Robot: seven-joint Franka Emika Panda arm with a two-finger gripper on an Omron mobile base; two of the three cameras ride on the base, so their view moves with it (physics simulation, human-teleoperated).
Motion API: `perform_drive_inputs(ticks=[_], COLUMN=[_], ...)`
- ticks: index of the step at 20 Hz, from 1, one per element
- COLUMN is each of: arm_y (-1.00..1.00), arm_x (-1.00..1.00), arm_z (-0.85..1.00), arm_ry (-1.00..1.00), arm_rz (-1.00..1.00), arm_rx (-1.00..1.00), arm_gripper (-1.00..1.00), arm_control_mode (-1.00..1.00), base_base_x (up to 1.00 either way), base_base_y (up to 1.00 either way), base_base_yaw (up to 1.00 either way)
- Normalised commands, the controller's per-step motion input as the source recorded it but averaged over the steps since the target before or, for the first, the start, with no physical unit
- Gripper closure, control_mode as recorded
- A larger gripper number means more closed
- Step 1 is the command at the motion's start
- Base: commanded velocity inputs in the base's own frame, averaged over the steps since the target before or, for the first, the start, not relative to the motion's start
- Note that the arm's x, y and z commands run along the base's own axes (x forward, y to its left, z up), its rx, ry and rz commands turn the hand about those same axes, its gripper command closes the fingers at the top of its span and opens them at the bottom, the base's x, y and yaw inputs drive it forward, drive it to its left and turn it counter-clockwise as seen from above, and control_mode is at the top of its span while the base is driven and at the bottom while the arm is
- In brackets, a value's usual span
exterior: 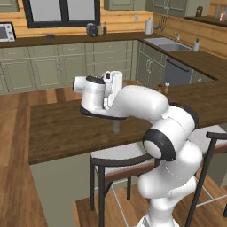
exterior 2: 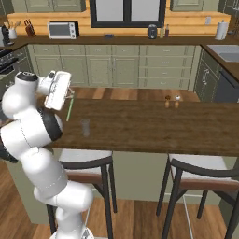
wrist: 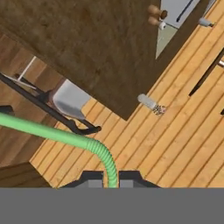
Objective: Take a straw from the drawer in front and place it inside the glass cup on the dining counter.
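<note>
The gripper [wrist: 111, 178] has its jaws drawn in tight on the straw [wrist: 65, 136], which runs up from between the two dark finger tips, bends at its ribbed neck and stretches away toward the left edge of the hand view. From the right base view the straw [exterior 2: 69, 110] shows as one thin green line hanging below the white hand, over the left end of the table [exterior 2: 154, 128], close to its far edge. One glass cup [exterior 2: 85, 127] stands upright on that dark wood top near the left end, just right of the straw and nearer the front edge; the straw is outside it and apart from it. In the left base view the cup [exterior: 116, 127] is half hidden behind the white hand.

Two small shakers [exterior 2: 172, 101] stand side by side at the far edge of the table, toward the middle. Two stools [exterior 2: 88, 163] with dark frames and pale seats are tucked under the near edge.
</note>
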Motion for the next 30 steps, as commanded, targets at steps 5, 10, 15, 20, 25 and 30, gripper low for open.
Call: perform_drive_inputs(ticks=[5, 10, 15, 20, 25, 30], arm_y=[0.19, 0.22, 0.12, 0.00, 0.00, 0.00], arm_x=[0.53, 0.49, 0.36, 0.27, 0.44, 0.42], arm_z=[-0.12, -0.21, -0.23, -0.16, -0.14, -0.19], arm_ry=[-0.02, 0.00, 0.00, 0.00, 0.00, 0.01], arm_rz=[-0.05, -0.05, -0.05, -0.07, -0.07, -0.06], arm_rx=[-0.26, -0.17, -0.11, -0.04, 0.00, 0.00], arm_gripper=[1.00, 1.00, 1.00, 1.00, 1.00, 1.00], arm_control_mode=[-1.00, -1.00, -1.00, -1.00, -1.00, -1.00], base_base_x=[0.00, 0.00, 0.00, 0.00, 0.00, 0.00], base_base_y=[0.00, 0.00, 0.00, 0.00, 0.00, 0.00], base_base_yaw=[0.00, 0.00, 0.00, 0.00, 0.00, 0.00])
